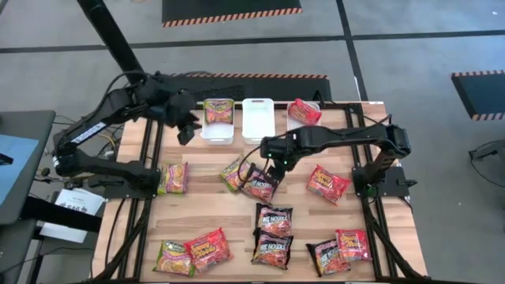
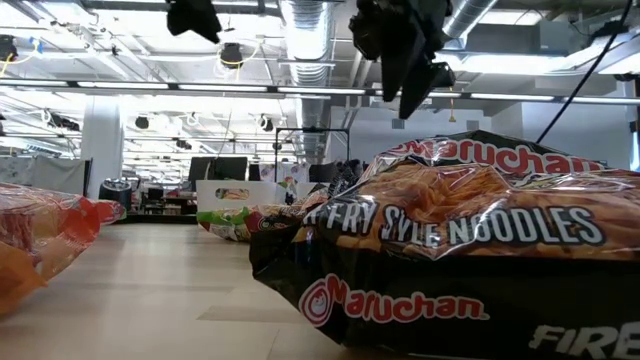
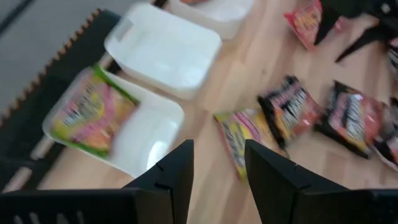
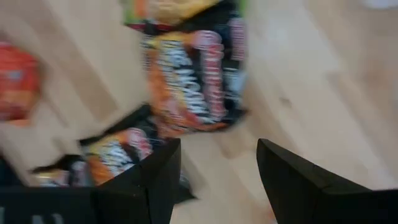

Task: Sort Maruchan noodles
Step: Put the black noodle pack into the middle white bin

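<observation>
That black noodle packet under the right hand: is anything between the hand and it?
Nothing visible. The right hand, fingers open and empty, hangs over the black packet with only air between. A green packet lies against the black one's side, partly overlapping its edge, which might get nudged.

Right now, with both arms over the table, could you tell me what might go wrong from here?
The right gripper, open, hangs over a dark packet that overlaps a green packet; it might snag both. The red packet sits tilted on the right bin's rim and could slide out. The left gripper, open and empty, is high above the table, too high to nudge the left bin.
</observation>
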{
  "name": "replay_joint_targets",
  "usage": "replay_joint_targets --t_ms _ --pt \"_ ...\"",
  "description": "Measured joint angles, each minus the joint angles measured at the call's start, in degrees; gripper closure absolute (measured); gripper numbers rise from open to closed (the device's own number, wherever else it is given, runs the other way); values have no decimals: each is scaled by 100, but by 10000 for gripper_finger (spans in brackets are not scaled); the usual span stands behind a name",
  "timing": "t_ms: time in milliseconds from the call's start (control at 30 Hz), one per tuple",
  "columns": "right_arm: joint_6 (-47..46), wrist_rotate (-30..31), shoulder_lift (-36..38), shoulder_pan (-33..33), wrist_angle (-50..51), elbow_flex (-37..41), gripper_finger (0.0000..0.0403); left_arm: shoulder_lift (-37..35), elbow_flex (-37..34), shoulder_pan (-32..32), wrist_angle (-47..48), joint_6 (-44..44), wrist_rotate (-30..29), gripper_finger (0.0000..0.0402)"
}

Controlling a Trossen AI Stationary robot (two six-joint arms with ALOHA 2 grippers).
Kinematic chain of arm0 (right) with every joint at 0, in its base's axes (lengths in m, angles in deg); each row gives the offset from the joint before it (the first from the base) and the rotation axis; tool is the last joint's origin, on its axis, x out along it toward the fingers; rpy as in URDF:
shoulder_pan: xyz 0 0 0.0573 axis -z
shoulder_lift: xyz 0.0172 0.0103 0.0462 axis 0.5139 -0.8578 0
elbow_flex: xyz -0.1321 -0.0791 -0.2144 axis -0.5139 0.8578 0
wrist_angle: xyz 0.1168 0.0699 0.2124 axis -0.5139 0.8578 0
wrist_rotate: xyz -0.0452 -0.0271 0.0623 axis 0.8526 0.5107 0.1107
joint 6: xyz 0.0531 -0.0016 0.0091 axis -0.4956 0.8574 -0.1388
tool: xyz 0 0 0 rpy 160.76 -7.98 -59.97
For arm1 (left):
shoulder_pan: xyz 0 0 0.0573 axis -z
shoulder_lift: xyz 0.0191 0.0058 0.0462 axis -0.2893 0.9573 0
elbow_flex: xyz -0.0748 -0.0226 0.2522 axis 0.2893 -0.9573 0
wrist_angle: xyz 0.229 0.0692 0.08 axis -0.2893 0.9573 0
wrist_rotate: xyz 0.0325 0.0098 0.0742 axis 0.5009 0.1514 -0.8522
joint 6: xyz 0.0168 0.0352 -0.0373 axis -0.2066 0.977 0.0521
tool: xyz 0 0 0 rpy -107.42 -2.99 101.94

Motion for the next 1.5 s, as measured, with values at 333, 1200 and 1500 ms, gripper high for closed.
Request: replay_joint_targets --t_ms 333,1200,1500 --pt "-296 -276 58 -246 -1277 534 168 -1110 -1243 533 -614 -572 -31 274" --pt "-79 -1587 3 -875 -1381 548 152 -1572 -1553 902 -843 -874 -217 274" --pt "-120 -1184 3 -1826 -1555 548 153 -1570 -1555 902 -843 -813 -236 274"
